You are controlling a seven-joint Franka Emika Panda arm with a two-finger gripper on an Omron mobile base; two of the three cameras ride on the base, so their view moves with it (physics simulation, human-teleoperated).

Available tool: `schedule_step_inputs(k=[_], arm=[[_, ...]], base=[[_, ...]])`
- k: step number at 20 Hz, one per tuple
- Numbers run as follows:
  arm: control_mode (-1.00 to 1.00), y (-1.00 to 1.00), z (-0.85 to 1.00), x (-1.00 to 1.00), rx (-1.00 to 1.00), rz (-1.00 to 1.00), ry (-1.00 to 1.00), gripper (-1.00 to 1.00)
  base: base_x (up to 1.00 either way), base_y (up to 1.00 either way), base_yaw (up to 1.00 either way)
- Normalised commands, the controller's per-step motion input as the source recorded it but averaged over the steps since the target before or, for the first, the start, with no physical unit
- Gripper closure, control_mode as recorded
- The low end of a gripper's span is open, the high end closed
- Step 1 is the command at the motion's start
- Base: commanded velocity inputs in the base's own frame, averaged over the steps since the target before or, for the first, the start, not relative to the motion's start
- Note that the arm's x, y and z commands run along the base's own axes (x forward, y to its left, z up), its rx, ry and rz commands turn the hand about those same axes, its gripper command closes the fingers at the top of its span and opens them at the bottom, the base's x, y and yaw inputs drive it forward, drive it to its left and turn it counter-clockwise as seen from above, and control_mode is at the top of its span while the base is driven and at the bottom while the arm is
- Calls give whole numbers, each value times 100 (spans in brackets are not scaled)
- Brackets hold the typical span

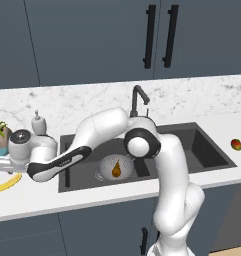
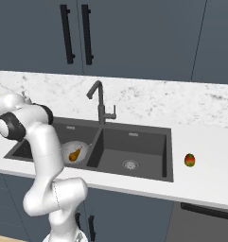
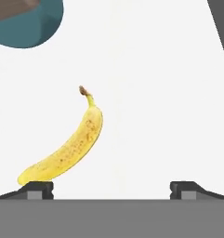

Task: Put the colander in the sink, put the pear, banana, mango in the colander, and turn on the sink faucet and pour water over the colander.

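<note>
The colander [image 1: 114, 169] sits in the left basin of the sink [image 1: 212, 155] with the pear [image 1: 116, 170] inside it. The mango [image 1: 236, 145] lies on the counter [image 1: 117, 192] well to the right of the sink, untouched. The arm reaches far left over the counter, and its gripper [image 3: 111, 188] hangs above the banana [image 3: 67, 148], which lies flat on the white marble left of the sink, near a teal pot [image 3: 27, 23].

The jaws stand wide apart and hold nothing. In the hand view the banana's blunt end sits against the left fingertip [image 3: 36, 189], and its stem curves up and away, so the fruit is off centre. To do this pick well, I would shift the hand toward the banana's thick middle and turn the wrist so the jaws straddle it across its width, then lower it until the tips nearly meet the counter before closing. Gripping near the end would probably let the banana swing or slip on the way to the colander.
</note>
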Motion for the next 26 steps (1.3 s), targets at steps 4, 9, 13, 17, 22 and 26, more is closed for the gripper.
schedule_step_inputs(k=[4, 9, 13, 17, 22, 26], arm=[[-100, 16, -16, 18, 0, 0, 0, -100], [-100, 15, -13, 20, 0, 0, 1, -100], [-100, 15, -15, 22, 0, 0, 3, -100], [-100, 15, -21, 16, 0, 0, 7, -100], [-100, 12, -21, 17, 0, 0, 7, -100], [-100, 10, -8, 25, 0, 0, 7, -100]], base=[[0, 0, 0], [0, 0, 0], [0, 0, 0], [0, 0, 0], [0, 0, 0], [0, 0, 0]])
